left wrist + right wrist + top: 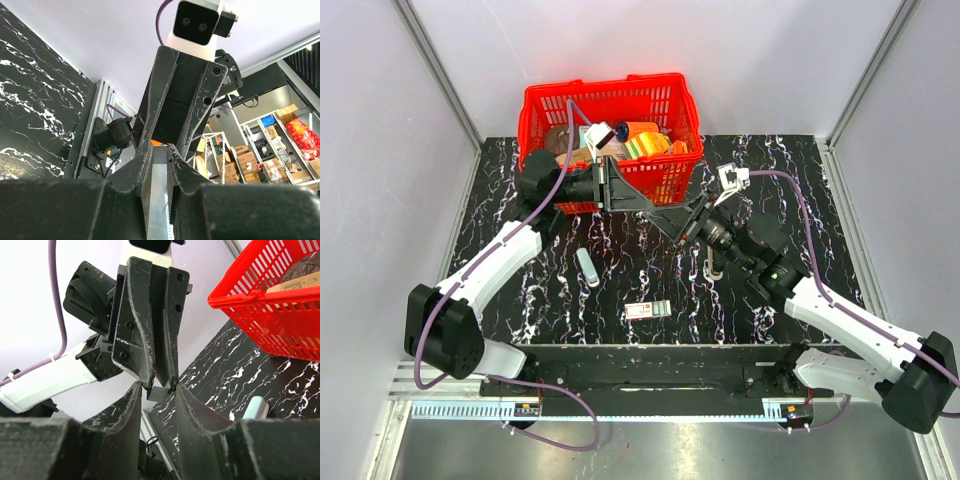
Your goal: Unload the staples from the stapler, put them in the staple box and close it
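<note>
A: Item one, stapler point(159, 200). Location?

B: Off the table point(550, 300), held in the air between the two grippers, just in front of the red basket point(665, 180). Grey-silver metal strip seen end-on from the left wrist. Remainder hidden behind black fingers.

A: Item two, left gripper point(160, 155). Jaws?

B: Clamped tight on the stapler's metal strip, one finger against each flat side.

A: Item three, right gripper point(159, 388). Jaws?

B: Set narrow, one finger either side of a small grey end of the stapler. Tip to tip with the left gripper. Pressing on that end or only just beside it: cannot tell.

A: Other stock on the table?

B: Small red-white-green box point(647, 310), lying flat toward the near edge, well apart from both grippers. Pale oblong piece point(587, 267), left of the box and nearer than the left gripper, lying on the black marbled surface.

A: Basket contents?

B: Mixed goods, orange and green packets among them. Placed at the far edge of the table, against the back wall.
</note>
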